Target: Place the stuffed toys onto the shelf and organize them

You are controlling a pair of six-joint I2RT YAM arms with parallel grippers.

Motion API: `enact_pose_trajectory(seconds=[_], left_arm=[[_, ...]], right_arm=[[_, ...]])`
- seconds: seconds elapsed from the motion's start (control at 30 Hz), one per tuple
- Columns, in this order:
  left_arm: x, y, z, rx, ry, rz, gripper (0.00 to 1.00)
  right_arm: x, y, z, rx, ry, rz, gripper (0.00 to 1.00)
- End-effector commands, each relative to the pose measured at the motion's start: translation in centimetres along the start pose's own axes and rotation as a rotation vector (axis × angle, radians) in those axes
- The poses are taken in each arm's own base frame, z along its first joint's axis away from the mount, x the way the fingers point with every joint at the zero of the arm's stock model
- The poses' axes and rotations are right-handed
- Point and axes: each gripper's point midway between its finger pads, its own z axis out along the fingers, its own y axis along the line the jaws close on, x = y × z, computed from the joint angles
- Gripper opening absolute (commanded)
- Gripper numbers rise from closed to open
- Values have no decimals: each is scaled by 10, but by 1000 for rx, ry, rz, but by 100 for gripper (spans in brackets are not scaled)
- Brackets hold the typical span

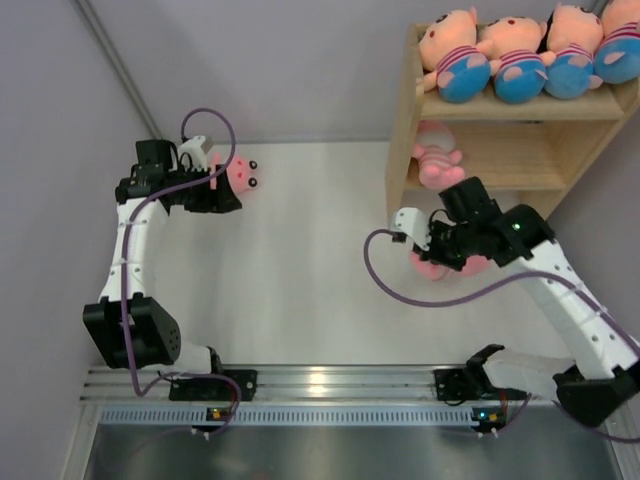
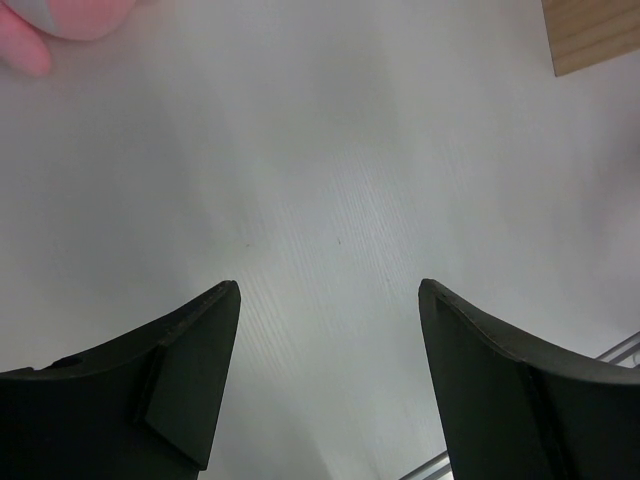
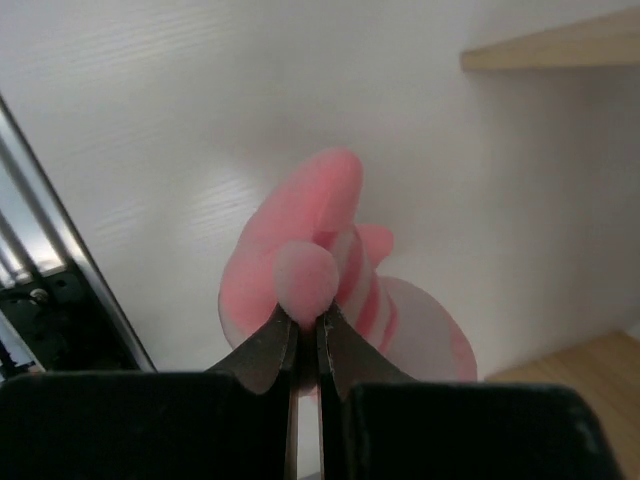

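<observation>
White matte surface [image 1: 300, 260] is filling the overhead view, two arms reaching out from its near edge. Beyond the right hand [image 1: 443, 252] and slightly to its right, a light wooden shelf [image 1: 402, 130] is standing. Four peach-faced toys [image 1: 520, 60] in pink-striped shirts and blue bottoms are lying side by side on its top tier, touching one another. A shelved pink toy [image 1: 437, 162] is resting at the left end of the lower tier, just beyond the right hand.

From above, the right hand is covering most of a held pink toy [image 1: 430, 267], which is showing only as a pink patch under the fingers. The right wrist camera is making the grip plain: both fingers are pinched together on a small rounded limb, and the pink-and-white striped body is hanging beyond the fingertips. Shelf boards are showing at the right of that view.

The left hand [image 1: 215, 188] is sitting well apart from the shelf. A loose pink toy [image 1: 243, 175] with two dark eyes is lying just past its fingertips. From above, contact is impossible to judge. The left wrist camera is showing the fingers spread apart with only surface between them, the toy peeking in at the upper left, outside the fingers.
</observation>
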Motion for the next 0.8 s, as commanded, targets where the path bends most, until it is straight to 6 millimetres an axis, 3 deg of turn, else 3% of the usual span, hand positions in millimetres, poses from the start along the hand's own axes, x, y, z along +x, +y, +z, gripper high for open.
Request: enact_pose_trajectory(seconds=[0.0,0.03,0.13,0.23,0.33,0.37,0.4,0.43,0.47,0.57,0.6,0.7,0.77], left_arm=[[-18,-1,-1,22,-27,20,78],[-18,0,2,25,-20,17,78],[-15,5,6,15,-6,13,77],[-8,5,8,21,8,18,77],[-3,6,11,28,22,10,77],[-2,6,13,30,25,11,77],[-3,7,13,29,24,15,77],[-3,6,14,32,27,16,77],[-4,7,14,32,24,16,77],[-4,8,13,28,24,15,77],[-3,7,14,30,28,14,77],[-3,7,15,37,35,1,77],[-5,7,15,35,35,-3,77]], right_arm=[[16,-21,-51,276,-44,-10,0],[27,-36,-58,377,5,2,0],[42,-54,-76,505,57,-19,0],[51,-84,-104,677,93,-19,0],[41,-108,-139,837,22,-89,0],[32,-109,-138,841,-29,-136,0],[19,-116,-157,926,-100,-180,0],[13,-119,-162,952,-127,-223,0],[-3,-117,-157,929,-212,-282,0],[-12,-128,-149,881,-244,-367,0],[-9,-140,-135,829,-229,-357,0],[6,-163,-139,760,-286,-311,0],[22,-179,-155,807,-293,-288,0]])
